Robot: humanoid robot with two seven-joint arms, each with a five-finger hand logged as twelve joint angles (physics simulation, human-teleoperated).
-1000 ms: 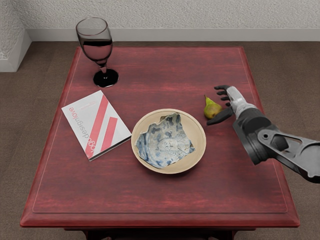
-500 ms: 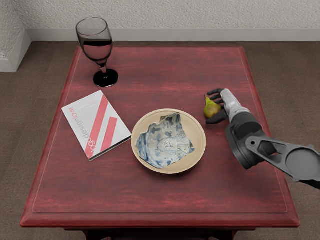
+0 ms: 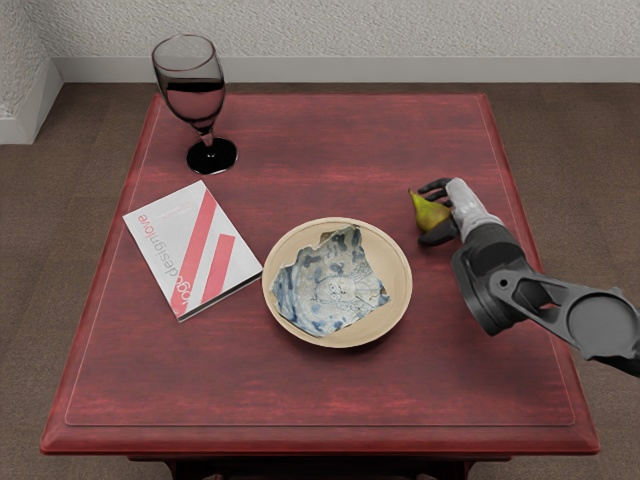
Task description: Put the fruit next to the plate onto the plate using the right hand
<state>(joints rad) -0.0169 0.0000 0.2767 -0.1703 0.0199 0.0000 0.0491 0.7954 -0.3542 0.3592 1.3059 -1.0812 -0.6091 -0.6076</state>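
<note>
The right hand [image 3: 447, 211] is now wrapped around the pear [image 3: 427, 212]. Its dark fingers curl over the top and the thumb tucks in below, pinching the fruit against the palm. A second ago that hand is spread and stands just clear of the pear; now it touches it on the right side. The pear sits a shade closer to the wrist than before and perhaps a little off the counter [image 3: 330, 150], though from this slant I cannot say whether it is truly lifted. It is not on the plate [image 3: 401, 276] yet, but just beside the rim at the upper right.

By my reading the reach is over and the grasp is made, so the lift and the short carry to the left remain. The wine glass [image 3: 195, 100] and the booklet [image 3: 192, 248] stand well apart from that path (neither has shifted).
</note>
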